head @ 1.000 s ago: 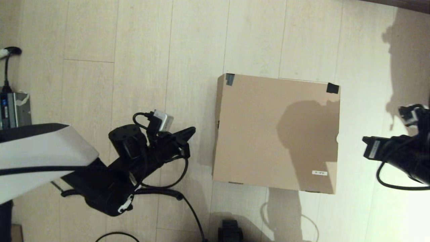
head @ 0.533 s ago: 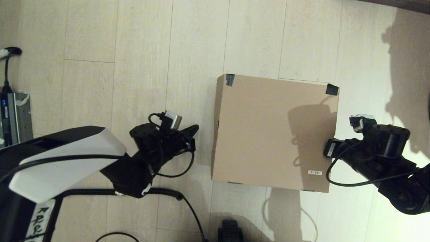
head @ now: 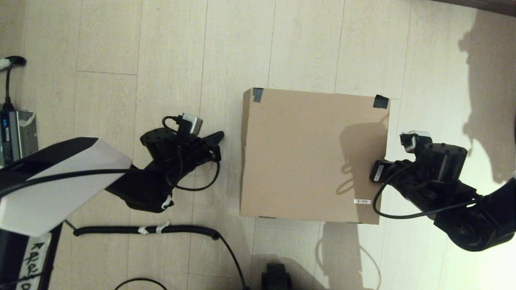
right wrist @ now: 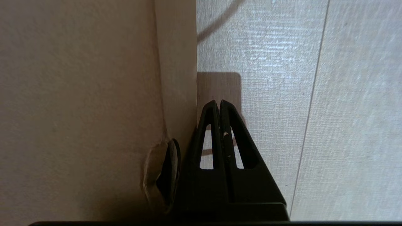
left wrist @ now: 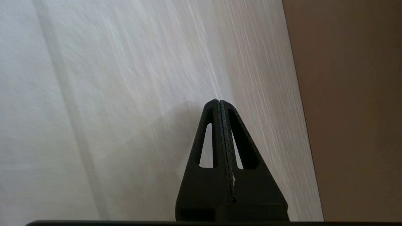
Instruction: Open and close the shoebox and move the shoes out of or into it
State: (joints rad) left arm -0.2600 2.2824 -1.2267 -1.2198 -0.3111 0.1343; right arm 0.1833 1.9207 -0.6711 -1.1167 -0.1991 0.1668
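Note:
The shoebox [head: 314, 155] stands shut on the floor, a plain brown carton with dark tape on its two far corners and a small white label [head: 361, 201] near its front right. The shoes are hidden. My right gripper [head: 380, 172] is shut and empty, and presses flat against the box's right wall. In the right wrist view the right gripper [right wrist: 219, 102] lies alongside that wall [right wrist: 176, 62], beside a torn notch [right wrist: 166, 171]. My left gripper [head: 221, 136] is shut and empty, a short gap left of the box. In the left wrist view the left gripper [left wrist: 219, 101] hangs over bare floor, with the box's side [left wrist: 355, 110] nearby.
A coiled black cable [head: 141, 230] lies on the pale wood floor under the left arm. A grey device [head: 16, 133] sits at the far left edge. A dark part of the base [head: 276, 278] shows at the bottom centre.
The right arm swung in from the right, met the box's right wall and slid the box leftward. The left gripper edged toward the box, then drew back left.

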